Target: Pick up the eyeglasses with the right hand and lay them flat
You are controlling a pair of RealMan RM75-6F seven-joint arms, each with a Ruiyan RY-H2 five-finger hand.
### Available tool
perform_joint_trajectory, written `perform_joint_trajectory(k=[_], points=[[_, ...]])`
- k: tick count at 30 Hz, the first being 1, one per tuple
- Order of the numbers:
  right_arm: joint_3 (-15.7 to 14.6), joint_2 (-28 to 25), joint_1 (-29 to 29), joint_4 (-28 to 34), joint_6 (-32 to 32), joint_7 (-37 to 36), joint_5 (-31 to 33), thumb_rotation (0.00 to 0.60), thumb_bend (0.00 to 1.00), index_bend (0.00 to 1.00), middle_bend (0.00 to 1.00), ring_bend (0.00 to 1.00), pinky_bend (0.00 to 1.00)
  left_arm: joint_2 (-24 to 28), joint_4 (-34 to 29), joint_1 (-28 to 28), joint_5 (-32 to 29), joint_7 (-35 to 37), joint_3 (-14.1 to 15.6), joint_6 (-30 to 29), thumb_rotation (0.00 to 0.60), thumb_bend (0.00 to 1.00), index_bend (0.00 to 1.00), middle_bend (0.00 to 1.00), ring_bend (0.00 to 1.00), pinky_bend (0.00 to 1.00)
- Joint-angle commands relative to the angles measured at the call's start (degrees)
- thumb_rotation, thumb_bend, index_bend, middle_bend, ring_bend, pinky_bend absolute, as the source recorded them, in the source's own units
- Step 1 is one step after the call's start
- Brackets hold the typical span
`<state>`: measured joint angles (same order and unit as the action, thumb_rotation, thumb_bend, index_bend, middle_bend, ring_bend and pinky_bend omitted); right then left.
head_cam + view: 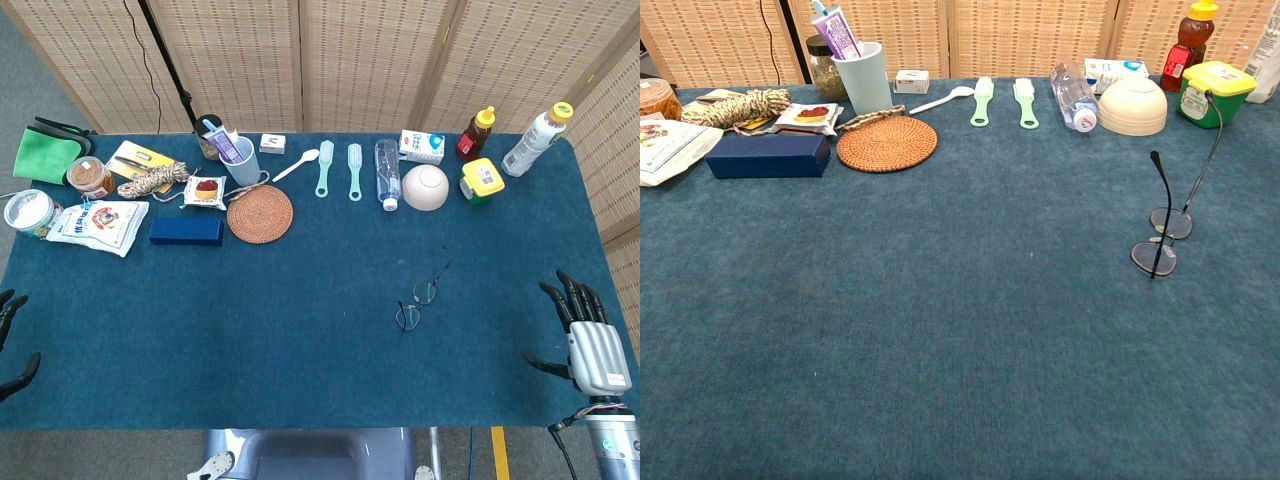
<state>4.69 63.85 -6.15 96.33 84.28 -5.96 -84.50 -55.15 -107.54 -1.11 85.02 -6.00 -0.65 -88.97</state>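
The eyeglasses (418,303) (1164,240) are thin-framed and stand on their lenses on the blue cloth, right of centre, with both temple arms sticking up. My right hand (585,335) hovers at the table's right front edge, fingers spread and holding nothing, well to the right of the glasses. My left hand (10,345) shows only as dark fingertips at the left edge, apart and holding nothing. The chest view shows neither hand.
A row of items lines the back: white bowl (425,187), water bottle (388,172), yellow-lidded green tub, honey bottle (477,132), two green brushes (338,170), woven coaster (260,213), cup with toothpaste (238,157), blue box (186,231), snack packets (98,224).
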Motion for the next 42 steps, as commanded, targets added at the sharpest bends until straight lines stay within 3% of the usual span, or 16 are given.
perform_joint_trajectory(k=[1,17,31,42], points=[[0.02,0.01,-0.17,-0.06,-0.33,-0.42,-0.07,0.600,0.13,0.12,0.00,0.00,0.00,-0.09,-0.05,0.03,-0.08,-0.10,-0.01,0.08,0.599,0.34,0.13,0.08,0.08,0.00],[0.00,-0.80,-1.58,0.67,-2.22,-7.79,-2.34,0.600,0.13,0.12,0.00,0.00,0.00,-0.22,-0.46,0.32,0.12,-0.64,-0.17,0.26,0.600,0.34,0.13,0.08,0.08,0.00],[-1.59,-2.62,-6.87,1.53,-8.14,-30.25,-8.93,0.600,0.13,0.14,0.00,0.00,0.01,0.26,-0.58,0.24,0.18,-0.17,-0.24,0.02,0.600,0.34,0.13,0.08,0.08,0.00],[-1.28,-1.26,-12.60,0.30,-13.56,-44.60,-10.05,0.600,0.13,0.22,0.10,0.08,0.10,0.23,-0.14,0.21,-0.49,-0.25,-0.40,0.14,0.600,0.34,0.13,0.08,0.08,0.00]])
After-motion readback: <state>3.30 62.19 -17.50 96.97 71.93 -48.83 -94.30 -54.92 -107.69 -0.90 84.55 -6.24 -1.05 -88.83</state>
